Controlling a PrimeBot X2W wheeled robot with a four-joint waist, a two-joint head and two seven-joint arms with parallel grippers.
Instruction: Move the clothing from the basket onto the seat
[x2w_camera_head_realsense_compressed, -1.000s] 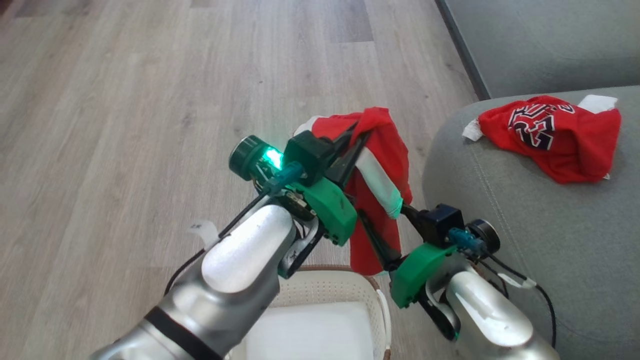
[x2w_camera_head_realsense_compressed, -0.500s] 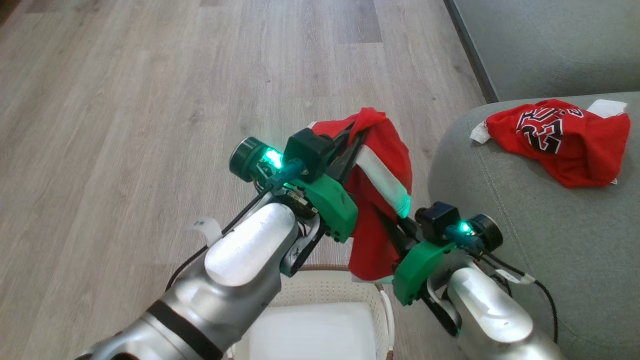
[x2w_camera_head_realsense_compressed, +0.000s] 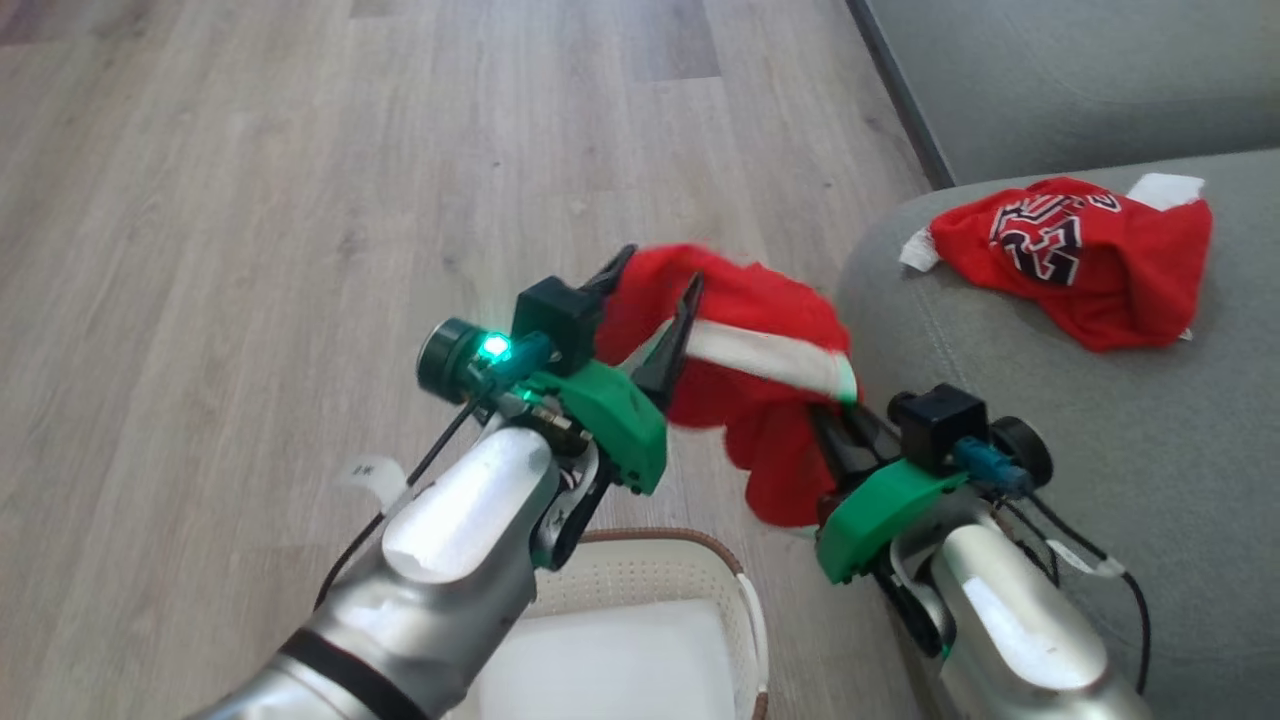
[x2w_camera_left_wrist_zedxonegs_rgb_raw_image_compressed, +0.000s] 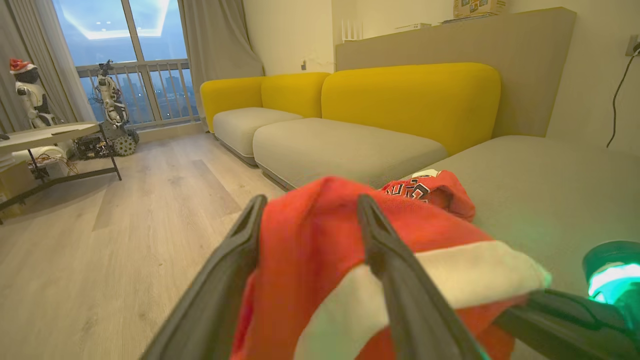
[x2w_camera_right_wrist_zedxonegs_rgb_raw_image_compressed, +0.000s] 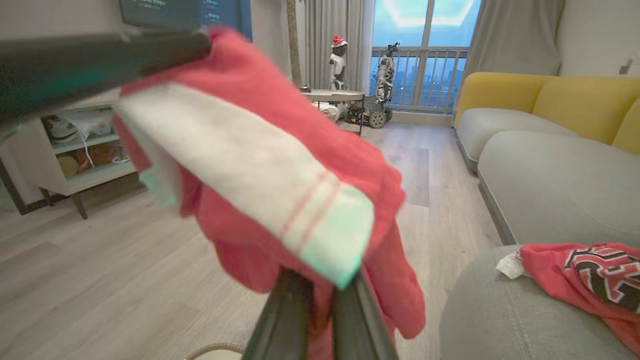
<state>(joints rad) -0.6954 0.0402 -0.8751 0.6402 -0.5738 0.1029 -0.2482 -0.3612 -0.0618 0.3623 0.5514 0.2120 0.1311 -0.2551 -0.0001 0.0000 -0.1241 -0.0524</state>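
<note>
A red garment with a white band (x2w_camera_head_realsense_compressed: 750, 350) hangs above the floor between my two grippers. My left gripper (x2w_camera_head_realsense_compressed: 652, 282) is open, and the cloth lies loose across its spread fingers (x2w_camera_left_wrist_zedxonegs_rgb_raw_image_compressed: 390, 260). My right gripper (x2w_camera_head_realsense_compressed: 825, 420) is shut on the garment's lower fold, with its fingers (x2w_camera_right_wrist_zedxonegs_rgb_raw_image_compressed: 287, 310) pinched together under the cloth (x2w_camera_right_wrist_zedxonegs_rgb_raw_image_compressed: 260, 150). Another red garment with black lettering (x2w_camera_head_realsense_compressed: 1090, 260) lies crumpled on the grey-green seat (x2w_camera_head_realsense_compressed: 1100, 430) at the right. The cream basket (x2w_camera_head_realsense_compressed: 650, 535) stands below my arms at the bottom edge.
Pale wood floor (x2w_camera_head_realsense_compressed: 250, 200) stretches ahead and to the left. Further sofa sections with yellow backs (x2w_camera_left_wrist_zedxonegs_rgb_raw_image_compressed: 410, 95) stand beyond the seat. A low table with robot figures (x2w_camera_left_wrist_zedxonegs_rgb_raw_image_compressed: 50, 135) stands by the window. A shelf unit (x2w_camera_right_wrist_zedxonegs_rgb_raw_image_compressed: 75, 165) is off to one side.
My right gripper closed on the garment's lower part, then my left gripper opened. The cloth now spreads sideways between them, and both arms have shifted a little.
</note>
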